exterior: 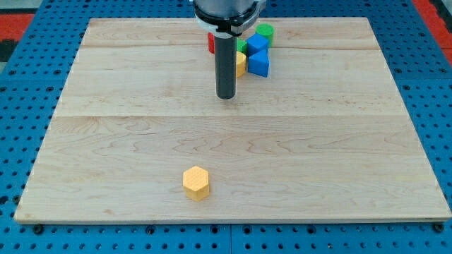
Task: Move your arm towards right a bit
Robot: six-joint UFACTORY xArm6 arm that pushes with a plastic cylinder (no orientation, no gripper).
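My tip rests on the wooden board a little above the view's middle, just below a cluster of blocks near the view's top. The cluster holds a blue cube, a second blue block, a green cylinder, a green block, a yellow block and a red block, the last partly hidden behind the rod. The tip stands apart from them, to the lower left of the blue cube. A yellow hexagonal block lies alone far below the tip, slightly to its left.
The board lies on a blue perforated table that surrounds it. Red strips show at the view's top corners.
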